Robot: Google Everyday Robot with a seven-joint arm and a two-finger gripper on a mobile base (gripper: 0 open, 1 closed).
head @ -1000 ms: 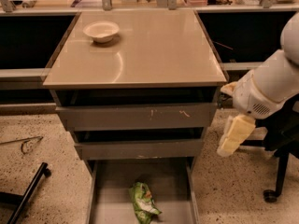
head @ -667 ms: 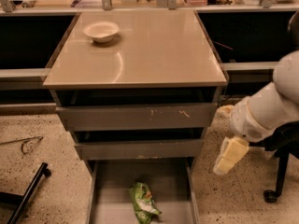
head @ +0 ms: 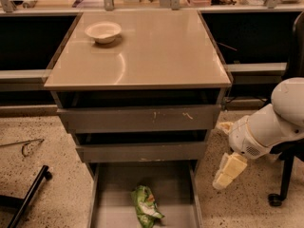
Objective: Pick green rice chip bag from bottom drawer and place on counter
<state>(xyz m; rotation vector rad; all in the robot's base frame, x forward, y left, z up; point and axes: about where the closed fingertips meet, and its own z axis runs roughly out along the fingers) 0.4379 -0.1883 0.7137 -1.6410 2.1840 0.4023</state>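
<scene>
The green rice chip bag (head: 146, 206) lies crumpled on the grey floor of the open bottom drawer (head: 114, 194), near its middle front. The beige counter (head: 142, 56) tops the grey cabinet. My gripper (head: 228, 172) hangs from the white arm at the right, outside the cabinet, level with the bottom drawer's right rim and pointing down. It is apart from the bag, to its right.
A white bowl (head: 102, 31) sits at the counter's back left. The two upper drawers (head: 140, 120) stand slightly open. A black chair base (head: 280, 194) is at the right, a black bar (head: 26, 196) and a wire (head: 26, 146) lie on the floor at left.
My arm and gripper have moved downward and slightly left, toward the bottom drawer's right side. The bag and bowl have not moved.
</scene>
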